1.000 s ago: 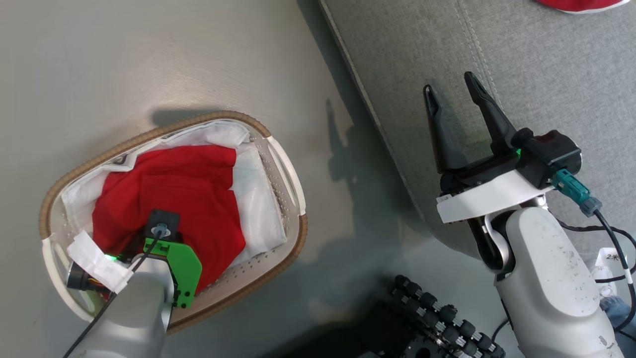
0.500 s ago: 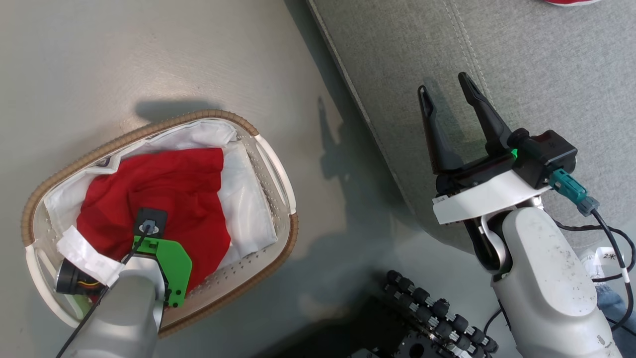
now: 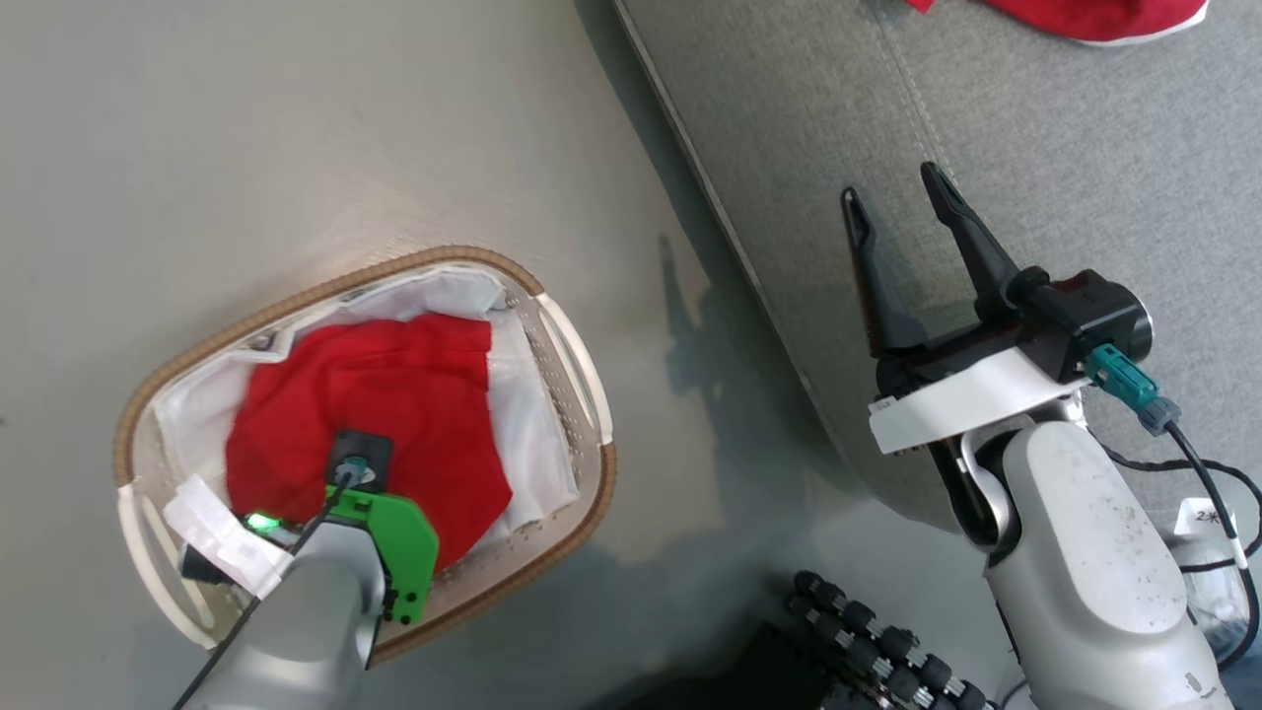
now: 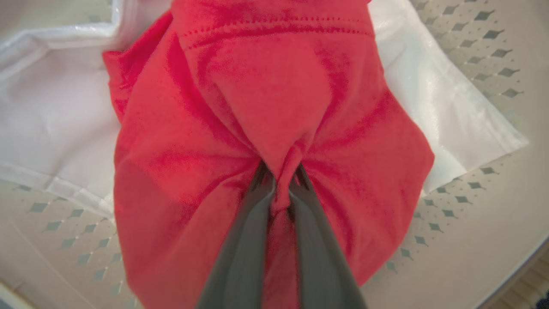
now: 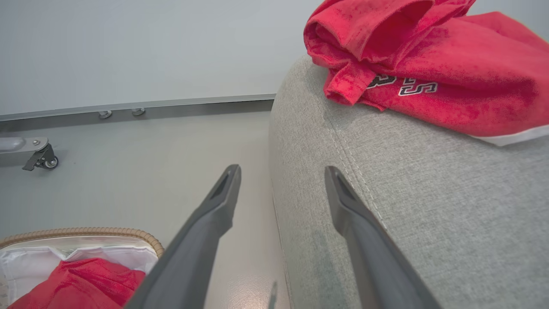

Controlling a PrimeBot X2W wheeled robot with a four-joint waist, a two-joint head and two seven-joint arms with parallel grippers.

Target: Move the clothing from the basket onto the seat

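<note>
Now, my left gripper (image 4: 281,176) is clamped on a pinched ridge of the clothing (image 4: 266,86). Its two dark fingers (image 4: 246,223) stand almost together, with a twist of red fabric squeezed up between their tips. The grip sits near the middle of the heap. I judge that sensible, since a fold gathered there gives the narrow tips something to bite and should draw the rest after it in a lift.

Around the pinch the red spreads out in creases that run toward the grip. It lies on the white liner cloth (image 4: 55,128), which I want to stay in place; the grip looks to have only red in it. Under and around that is the perforated wall of the basket (image 4: 472,206), which stands on the floor (image 3: 296,118) just beside the seat (image 3: 1035,128).

My right gripper (image 3: 892,187) hangs over the seat's near edge, fingers wide apart and nothing between them. As I read it, that puts it out of the way yet near the drop spot. Farther along the cushion another red garment (image 5: 450,77) with white lettering lies bunched on the seat, so part of the job seems done.

The risk in the lift, I think, is that the liner clings and comes up too, or that so small a pinch slips.
</note>
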